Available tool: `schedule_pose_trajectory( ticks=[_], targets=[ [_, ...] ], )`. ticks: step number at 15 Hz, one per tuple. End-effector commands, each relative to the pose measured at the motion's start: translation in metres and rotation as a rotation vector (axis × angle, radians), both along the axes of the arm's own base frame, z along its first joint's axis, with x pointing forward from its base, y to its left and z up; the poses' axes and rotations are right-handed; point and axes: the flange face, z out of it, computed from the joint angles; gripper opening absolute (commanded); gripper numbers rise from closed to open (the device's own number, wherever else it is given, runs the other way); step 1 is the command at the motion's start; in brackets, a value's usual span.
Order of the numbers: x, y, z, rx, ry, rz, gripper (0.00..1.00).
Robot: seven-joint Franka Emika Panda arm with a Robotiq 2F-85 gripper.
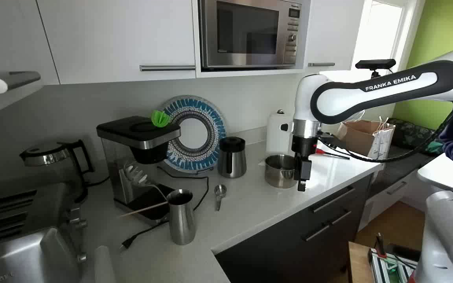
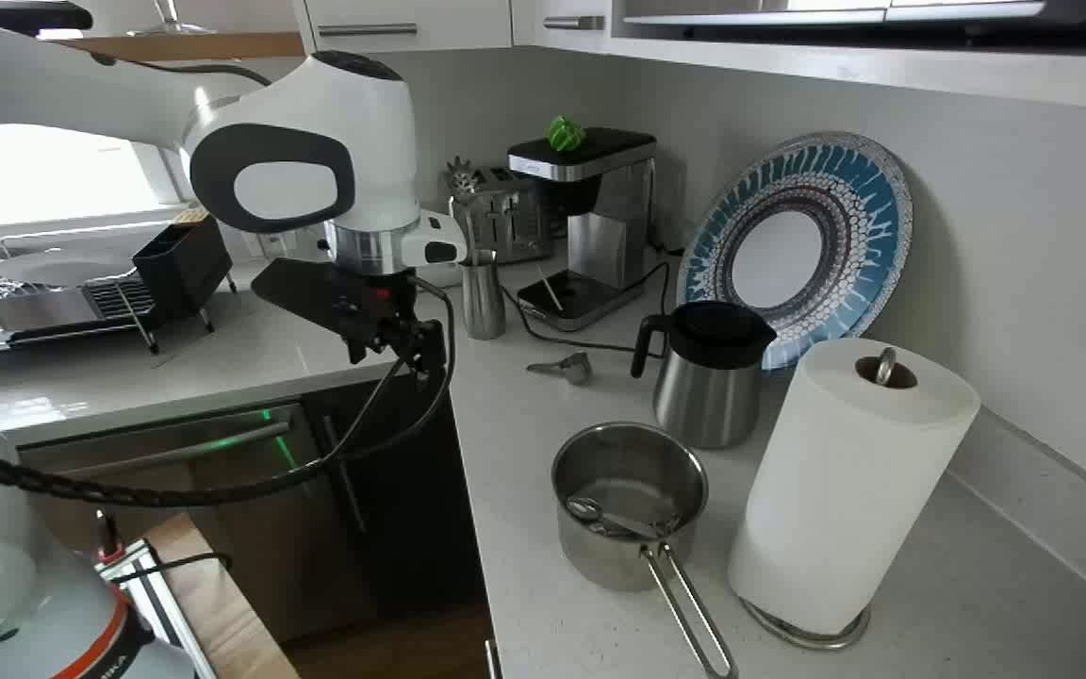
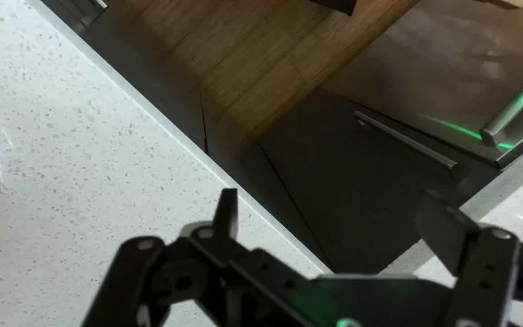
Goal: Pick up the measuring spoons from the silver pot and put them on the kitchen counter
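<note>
Slantwise inside the steel saucepan lie the measuring spoons, seen in an exterior view towards the saucepan's near wall. A round spoon bowl sits at the left, and from it the long axis runs right and slightly nearer, towards the joint of the saucepan's handle. The saucepan stands on the bench, with a paper towel roll just to its right, a thermal carafe on its far side, and a coffee scoop farther still. The claw hangs over the bench's edge, its fingers spread wide apart.
</note>
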Motion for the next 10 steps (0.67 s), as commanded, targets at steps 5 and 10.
schedule_pose_trajectory(
  ticks=[5,10],
  targets=[
    [0.009,-0.009,0.011,0.005,-0.13,-0.128,1.0],
    [0.02,-0.056,0.036,-0.086,-0.334,-0.337,1.0]
  ],
)
